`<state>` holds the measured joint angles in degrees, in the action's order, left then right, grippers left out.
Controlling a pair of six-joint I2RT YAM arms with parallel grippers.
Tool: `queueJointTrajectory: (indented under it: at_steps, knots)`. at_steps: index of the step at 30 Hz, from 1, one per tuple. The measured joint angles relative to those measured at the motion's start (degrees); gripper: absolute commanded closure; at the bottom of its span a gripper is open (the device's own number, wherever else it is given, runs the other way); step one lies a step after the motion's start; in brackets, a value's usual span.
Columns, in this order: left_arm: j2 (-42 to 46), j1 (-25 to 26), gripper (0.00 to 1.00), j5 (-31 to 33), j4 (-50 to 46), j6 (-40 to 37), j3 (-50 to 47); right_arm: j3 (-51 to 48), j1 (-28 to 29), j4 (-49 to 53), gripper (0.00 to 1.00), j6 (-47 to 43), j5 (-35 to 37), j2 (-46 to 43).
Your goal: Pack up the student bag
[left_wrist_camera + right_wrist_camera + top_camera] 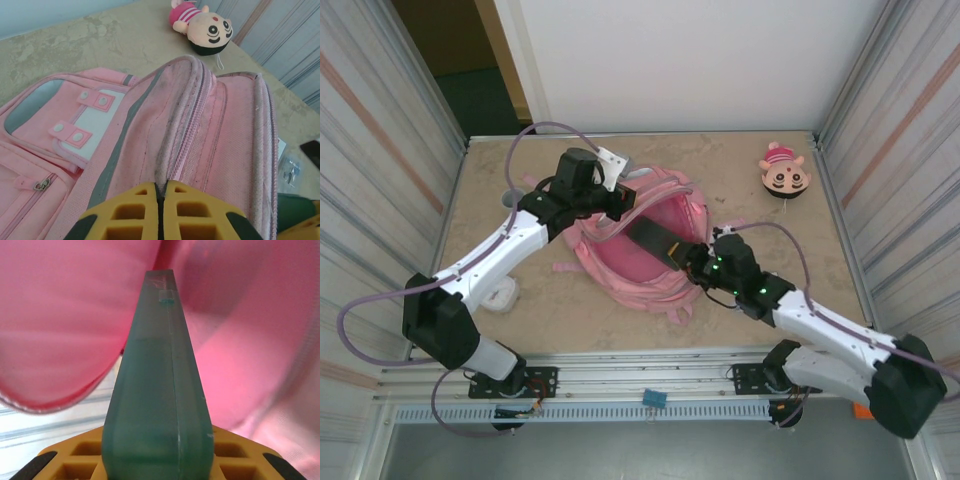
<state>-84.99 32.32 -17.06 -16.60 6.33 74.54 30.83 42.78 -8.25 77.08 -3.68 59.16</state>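
Right gripper [159, 440] clamped on a green slab [160, 365] already poking into the bag [638, 262] mid-table, left gripper [161, 186] pinching its rim [175, 135] open, so packing's roughly underway, with the plush [784, 172] not in yet.

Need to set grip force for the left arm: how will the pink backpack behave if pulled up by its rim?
Probably floppy: the student bag is soft fabric, creasing where the left tool pinches its zipper rim. Likely light, held up with its mouth gaping. It should drag and sag rather than lift whole, shifting against the green item in the right tool.
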Motion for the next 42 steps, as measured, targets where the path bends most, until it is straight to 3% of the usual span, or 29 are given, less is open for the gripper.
queueJointTrajectory:
  at_steps: [9, 14, 22, 25, 27, 29, 34, 42]
  knots:
    - [-1.6, -0.2, 1.0, -1.7, 0.7, 1.6, 2.6, 7.4, 4.4, -18.9, 0.87, 8.2, 7.4, 24.3]
    - [-1.7, -0.6, 1.0, -2.6, 0.8, 2.2, 3.2, 12.6, 5.7, -24.7, 0.86, 10.7, 9.4, 33.7]
    - [-1.8, -2.0, 1.0, -3.5, 1.6, 3.0, 3.5, 19.9, 6.7, -29.2, 0.68, 15.2, 9.4, 44.5]
    - [-1.8, -2.6, 1.0, -3.5, 1.8, 3.0, 3.5, 21.7, 6.2, -27.8, 0.59, 16.2, 7.9, 45.4]
    - [-1.7, -2.8, 1.0, -3.6, 2.0, 3.1, 3.4, 22.2, 5.8, -26.0, 0.43, 16.8, 6.5, 45.4]
    - [-1.7, -3.1, 1.0, -3.6, 2.3, 3.2, 3.0, 22.2, 5.4, -23.5, 0.36, 17.3, 5.2, 45.1]
    - [-1.3, -3.4, 0.99, -3.5, 3.3, 3.5, 1.6, 19.6, 4.4, -17.1, 0.31, 17.2, 1.5, 41.5]
    - [-0.3, -3.5, 0.99, -3.3, 3.5, 3.3, -0.3, 11.6, 4.3, -5.4, 0.28, 15.5, 0.3, 25.5]
